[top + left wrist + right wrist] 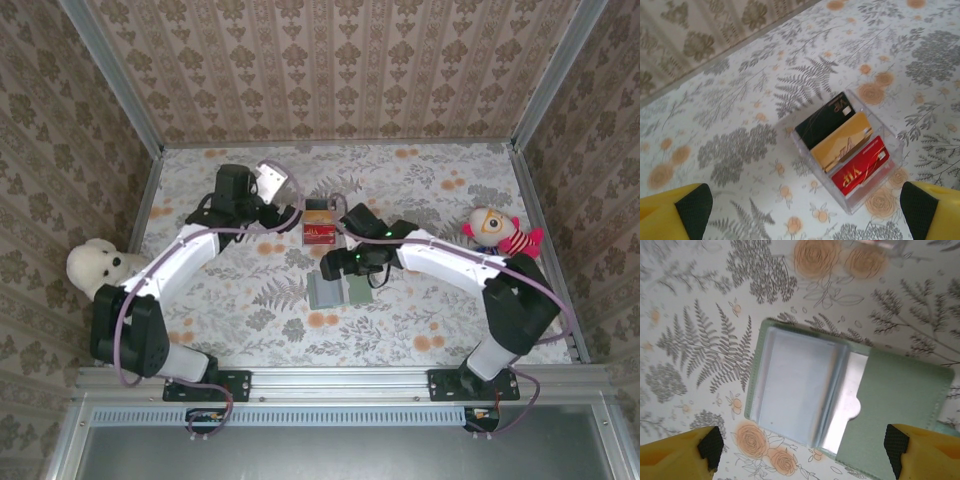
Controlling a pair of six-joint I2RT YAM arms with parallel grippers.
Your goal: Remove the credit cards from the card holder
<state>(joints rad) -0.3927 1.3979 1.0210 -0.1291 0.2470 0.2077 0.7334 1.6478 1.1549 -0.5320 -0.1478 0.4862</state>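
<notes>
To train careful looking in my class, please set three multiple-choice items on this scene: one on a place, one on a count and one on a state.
1. Where does the clear box stand relative to the card holder?
A. Beyond it, toward the back wall
B. Stacked on top of it
C. On its near side

2. How many cards are in the clear box?
A. One
B. Three
C. Five

3. What state is the card holder in?
A. Folded shut
B. Open, flat on the table
C. Standing on edge

Answers:
1 A: the top view shows the box farther back on the table than the holder.
2 B: the left wrist view shows one black, one gold and one red.
3 B: the right wrist view shows both panels spread out, with the clear sleeves exposed.
</notes>
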